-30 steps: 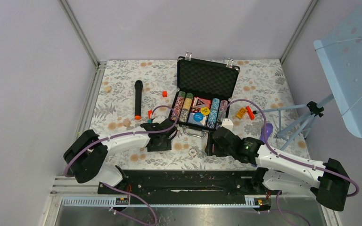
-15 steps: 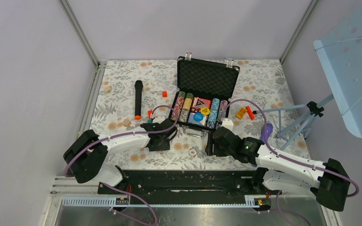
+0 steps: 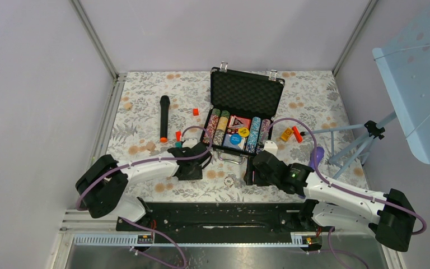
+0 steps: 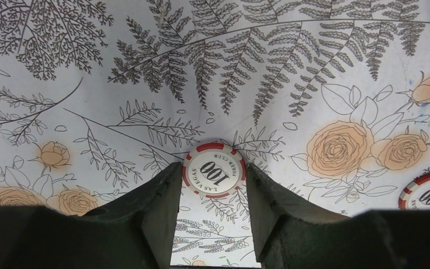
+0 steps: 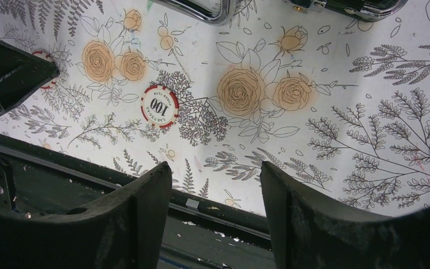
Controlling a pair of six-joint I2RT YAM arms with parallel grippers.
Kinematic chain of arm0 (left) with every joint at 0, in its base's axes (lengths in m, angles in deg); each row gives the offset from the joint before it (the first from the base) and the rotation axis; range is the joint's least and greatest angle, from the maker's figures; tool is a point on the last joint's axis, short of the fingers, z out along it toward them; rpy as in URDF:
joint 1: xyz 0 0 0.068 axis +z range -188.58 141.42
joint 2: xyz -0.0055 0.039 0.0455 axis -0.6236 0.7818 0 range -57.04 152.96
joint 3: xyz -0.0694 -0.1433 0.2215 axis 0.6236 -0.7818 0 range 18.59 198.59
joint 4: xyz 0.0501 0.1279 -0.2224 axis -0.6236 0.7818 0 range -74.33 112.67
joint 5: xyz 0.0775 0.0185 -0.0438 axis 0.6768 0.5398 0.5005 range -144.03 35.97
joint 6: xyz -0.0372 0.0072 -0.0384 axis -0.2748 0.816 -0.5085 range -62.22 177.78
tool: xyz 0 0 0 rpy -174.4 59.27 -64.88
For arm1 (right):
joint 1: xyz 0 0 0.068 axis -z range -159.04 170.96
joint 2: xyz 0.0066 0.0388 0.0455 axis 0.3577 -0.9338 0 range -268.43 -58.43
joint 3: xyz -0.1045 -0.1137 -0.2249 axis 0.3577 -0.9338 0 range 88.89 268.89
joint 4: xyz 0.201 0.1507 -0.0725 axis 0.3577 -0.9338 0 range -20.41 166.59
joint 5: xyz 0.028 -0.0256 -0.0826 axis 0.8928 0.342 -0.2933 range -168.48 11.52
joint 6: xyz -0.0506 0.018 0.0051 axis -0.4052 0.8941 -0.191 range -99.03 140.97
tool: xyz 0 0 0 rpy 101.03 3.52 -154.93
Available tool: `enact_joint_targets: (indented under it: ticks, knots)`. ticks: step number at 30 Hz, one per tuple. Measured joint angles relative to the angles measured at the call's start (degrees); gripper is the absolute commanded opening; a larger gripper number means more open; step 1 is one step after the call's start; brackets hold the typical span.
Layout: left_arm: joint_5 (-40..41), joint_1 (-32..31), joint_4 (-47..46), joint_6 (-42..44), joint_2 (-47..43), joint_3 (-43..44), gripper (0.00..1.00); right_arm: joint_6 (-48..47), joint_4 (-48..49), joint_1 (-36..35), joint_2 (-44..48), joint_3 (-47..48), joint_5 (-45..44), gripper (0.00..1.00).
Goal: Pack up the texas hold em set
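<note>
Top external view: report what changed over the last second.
The left gripper's jaws drew inward. The left gripper stays low, its fingers against both sides of the 100 chip flat on the table; the right gripper stays open near a second chip. The briefcase stays open.

floral table (image 3: 313,95) carries open briefcase (image 3: 246,92), microphone (image 3: 164,117), small blocks (image 3: 195,112), loose chip (image 4: 213,176).

Left gripper (image 4: 213,182) tightens on a poker chip (image 4: 213,168)
Over the last second we watch its jaws draw inward: wider apart before, they now have both fingers (image 4: 165,196) pressed against the rim of the red-and-white chip marked 100, which lies flat on the flowered counter (image 4: 89,112).
</note>
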State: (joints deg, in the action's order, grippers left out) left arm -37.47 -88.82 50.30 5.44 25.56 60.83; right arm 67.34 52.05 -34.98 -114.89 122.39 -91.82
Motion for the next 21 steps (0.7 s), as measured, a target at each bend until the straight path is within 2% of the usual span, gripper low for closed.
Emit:
enact_joint_targets:
  ticks: [3, 11, 21]
  knots:
    - [0.02, -0.52, -0.13, -0.02, 0.00, 0.00, 0.45, 0.00, 0.00, 0.17, 0.00, 0.00, 0.00, 0.66]
    - [0.17, -1.29, -0.57, -0.20, 0.00, -0.07, 0.52, -0.02, 0.00, 0.20, -0.07, 0.00, 0.00, 0.66]
    - [0.37, -1.57, -0.92, -0.17, -0.04, -0.26, 0.50, -0.02, 0.00, 0.24, -0.24, 0.00, 0.15, 0.66]
